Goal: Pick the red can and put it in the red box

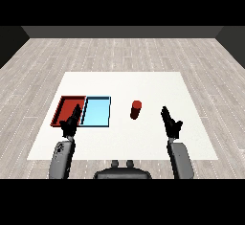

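Note:
The red can (136, 109) stands upright on the white table, to the right of the two trays. The red tray (64, 106) lies at the left, with the light blue tray (97, 112) touching its right side. My right hand (170, 123) is raised to the right of the can, a clear gap away, its fingers straight and holding nothing. My left hand (70, 123) hovers over the near right corner of the red tray, fingers straight, covering part of the tray's rim.
The white table (124, 85) reaches well beyond the trays and the can on all sides but the left. Grey wooden floor surrounds it.

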Available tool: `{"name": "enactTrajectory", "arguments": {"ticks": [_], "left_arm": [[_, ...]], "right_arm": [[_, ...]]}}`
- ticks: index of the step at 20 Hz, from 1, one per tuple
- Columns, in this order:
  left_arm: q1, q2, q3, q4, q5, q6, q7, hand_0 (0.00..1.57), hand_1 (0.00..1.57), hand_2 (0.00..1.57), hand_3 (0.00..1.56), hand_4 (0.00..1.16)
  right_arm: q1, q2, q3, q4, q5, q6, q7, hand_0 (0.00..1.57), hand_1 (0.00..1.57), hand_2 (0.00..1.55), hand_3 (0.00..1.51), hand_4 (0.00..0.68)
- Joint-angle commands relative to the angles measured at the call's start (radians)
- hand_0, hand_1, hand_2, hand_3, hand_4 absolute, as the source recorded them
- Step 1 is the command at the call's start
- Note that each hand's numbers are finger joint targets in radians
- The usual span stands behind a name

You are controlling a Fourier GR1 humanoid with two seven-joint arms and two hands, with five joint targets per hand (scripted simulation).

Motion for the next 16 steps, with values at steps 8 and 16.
{"name": "enactTrajectory", "arguments": {"ticks": [8, 16], "left_arm": [[-0.012, -0.067, 0.034, -0.083, 0.047, -0.007, -0.287, 0.0, 0.0, 0.0, 0.0, 0.0], [0.045, -0.078, 0.026, 0.015, 0.015, -0.054, -0.525, 0.0, 0.0, 0.0, 0.0, 0.0]], "right_arm": [[-0.074, -0.064, -0.139, -0.015, -0.155, 0.173, -0.23, 0.0, 0.0, 0.0, 0.0, 0.0], [-0.076, -0.12, -0.211, 0.156, -0.193, 0.31, -0.408, 0.0, 0.0, 0.0, 0.0, 0.0]]}}
